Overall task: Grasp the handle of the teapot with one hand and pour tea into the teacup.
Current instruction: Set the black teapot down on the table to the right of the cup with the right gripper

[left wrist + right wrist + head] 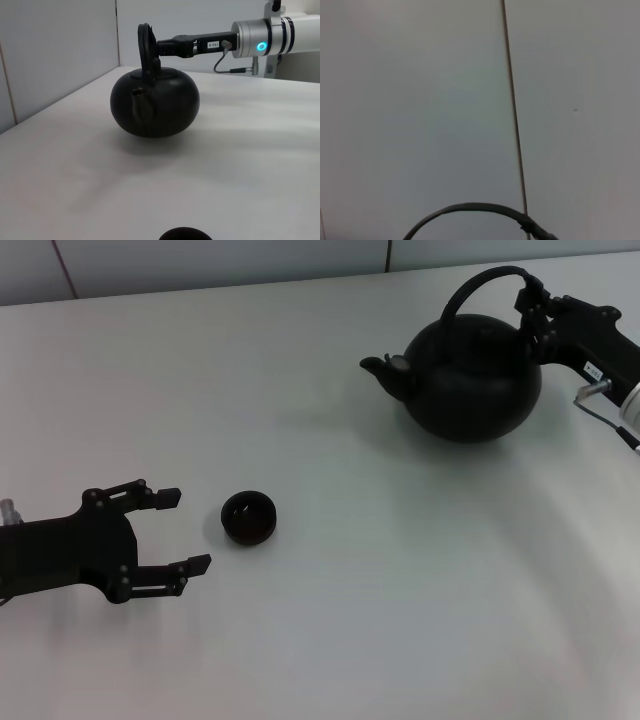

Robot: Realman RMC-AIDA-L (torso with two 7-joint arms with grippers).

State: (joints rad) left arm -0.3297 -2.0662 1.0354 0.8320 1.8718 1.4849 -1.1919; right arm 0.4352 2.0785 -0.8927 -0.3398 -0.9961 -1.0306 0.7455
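Far right of the table: teapot (470, 380) is sitting, or possibly hanging just clear of the surface (shadow beneath in the left wrist view, contact unclear), spout pointing toward your left, well apart from the cup.
Handle: the handle (480, 282) is arching upright over the pot's top; in the right wrist view only a thin curve of it (470, 209) is showing against the wall.
Right gripper: right gripper (533, 308) is reaching in from the right and pinching the handle near its right shoulder, fingers pressed on the hoop; the left wrist view is confirming the clamp at the arch (150, 47).
Teacup: teacup (248, 517) is standing upright, near the left side of the table, mouth open upward; the pictures show no tea in it.
Left gripper: left gripper (185, 530) is resting just beside the cup, fingers spread wide, holding nothing, not touching the cup.
Table: table (400, 620) is white and plain.
Step in hand, my judgement: you are holding the pot still, about to let it go; pouring is not yet begun.
Doing it well: keep the pot level whenever you are travelling left, since an off-centre grip may be letting it swing.
Approach: bring the spout tip over the cup's mouth before tilting.
Tilt: rotate slowly; the cup is tiny, overshoot is likely.
Risk: the left fingers are sitting close to the cup, so avoid bumping them.
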